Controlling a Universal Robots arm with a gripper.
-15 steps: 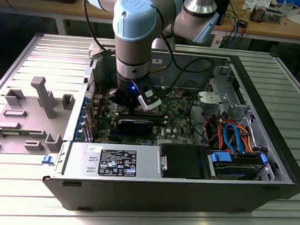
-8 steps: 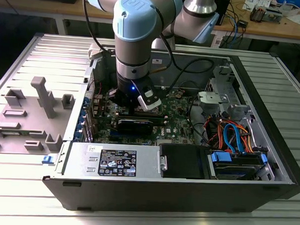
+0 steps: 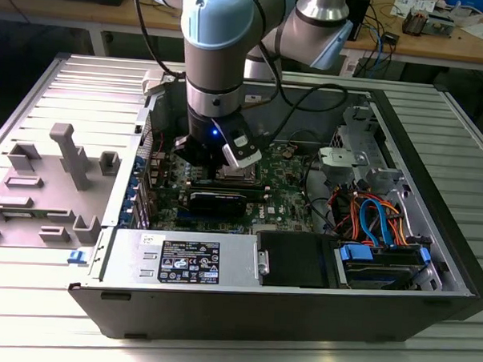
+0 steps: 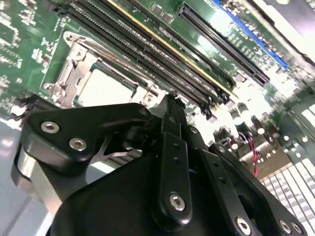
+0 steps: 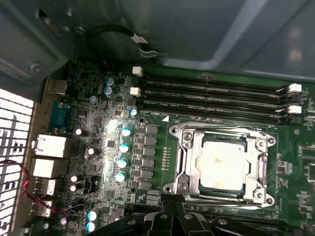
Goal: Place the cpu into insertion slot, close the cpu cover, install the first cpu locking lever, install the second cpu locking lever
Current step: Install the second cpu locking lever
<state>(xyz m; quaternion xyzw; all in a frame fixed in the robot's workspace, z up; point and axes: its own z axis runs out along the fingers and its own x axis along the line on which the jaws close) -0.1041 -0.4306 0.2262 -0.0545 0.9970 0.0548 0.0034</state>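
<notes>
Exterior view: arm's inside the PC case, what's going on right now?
The arm's tool hangs low over the motherboard inside the open case, right beside the insertion slot. The cpu already sits in the slot, and the cpu cover lies flat around it, framing the chip. The tool carries nothing visible.

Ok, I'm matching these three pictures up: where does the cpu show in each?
Exterior view: the cpu is a pale patch just below the gripper, mid-motherboard, partly hidden.
First wrist view: cpu sits in the insertion slot, cover down around it.
Second wrist view: cpu beyond the gripper's black body.
Shared landmark: the memory slots alongside the socket.
</notes>
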